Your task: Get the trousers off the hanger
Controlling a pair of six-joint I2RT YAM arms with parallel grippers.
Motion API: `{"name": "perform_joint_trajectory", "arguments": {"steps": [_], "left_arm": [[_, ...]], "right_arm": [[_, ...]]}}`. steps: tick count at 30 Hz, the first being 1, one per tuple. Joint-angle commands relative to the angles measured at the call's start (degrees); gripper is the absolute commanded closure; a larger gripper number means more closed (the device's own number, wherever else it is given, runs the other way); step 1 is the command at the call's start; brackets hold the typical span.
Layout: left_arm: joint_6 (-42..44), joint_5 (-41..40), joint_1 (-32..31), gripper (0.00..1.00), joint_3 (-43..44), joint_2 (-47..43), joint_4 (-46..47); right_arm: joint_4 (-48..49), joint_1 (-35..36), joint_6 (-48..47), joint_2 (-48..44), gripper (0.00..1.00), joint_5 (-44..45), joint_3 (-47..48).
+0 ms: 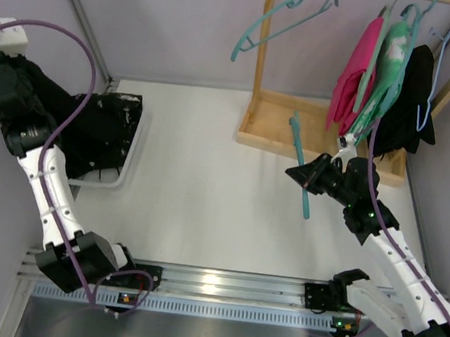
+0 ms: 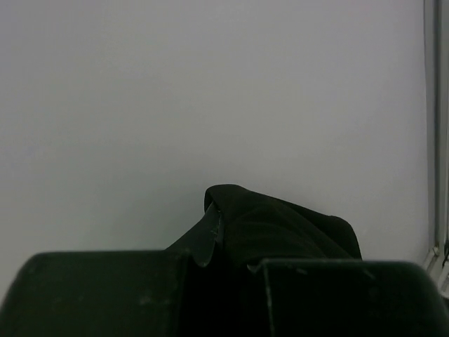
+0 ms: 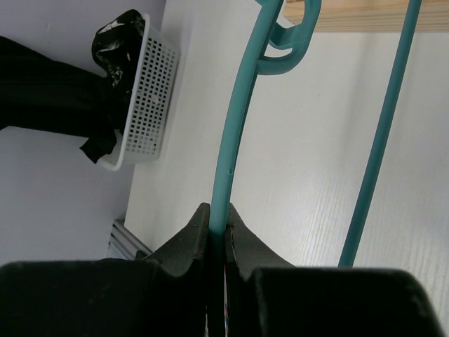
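Soft, even, bright light; shadows faint. Glare streaks the aluminium rail (image 1: pixel 220 282). In the left wrist view the trousers (image 2: pixel 280 225) read as nearly detail-less black.

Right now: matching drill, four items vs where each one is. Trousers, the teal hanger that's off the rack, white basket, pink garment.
Things:
1. trousers
2. hanger
3. white basket
4. pink garment

Places:
A. hanging on the wooden rack
B. clamped in the right gripper
C. pinched in the left gripper
D. standing on the table, far left

Pairs: 1-C, 2-B, 3-D, 4-A
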Motion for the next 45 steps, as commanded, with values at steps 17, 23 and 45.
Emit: {"name": "perform_joint_trajectory", "arguments": {"steps": [17, 23, 45], "left_arm": [[0.76, 16.21, -2.26, 1.00, -18.00, -2.14, -0.68], [-1.59, 13.40, -8.51, 1.00, -16.26, 6.99, -0.59], [-13.37, 19.36, -11.59, 0.05, -8.88, 1.57, -16.85]], "right_arm": [[3.04, 1.02, -2.80, 0.80, 1.00, 0.30, 3.54], [1.98, 1.02, -5.00, 0.63, 1.00, 0.92, 6.62], [-1.01, 0.93, -2.28, -5.35, 1.00, 1.36, 18.04]]}}
